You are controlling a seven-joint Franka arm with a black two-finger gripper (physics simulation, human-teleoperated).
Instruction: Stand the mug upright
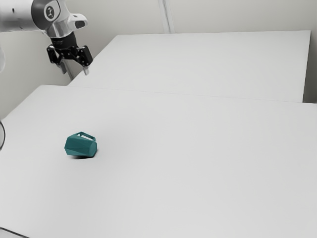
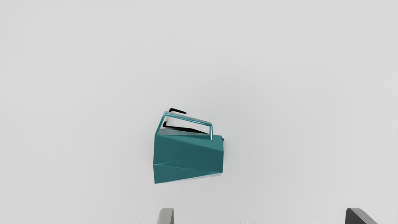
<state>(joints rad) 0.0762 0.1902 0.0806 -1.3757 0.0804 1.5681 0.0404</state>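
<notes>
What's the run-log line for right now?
task: set mug upright | mug: on its side on table | gripper: open, raised above table, empty | status: not upright

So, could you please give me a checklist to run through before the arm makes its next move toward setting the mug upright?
1. Gripper open: ok, its fingers stand apart with nothing held.
2. Gripper raised off the table: ok, it hangs well above it.
3. Mug upright: not ok, it lies on its side.
4. Handle in sight: ok, it juts from the mug's side, off the table.
5. Mug between the fingers: not ok, it lies down on the table, away from them.
6. Mug empty: cannot tell, its inside is hidden.
</notes>
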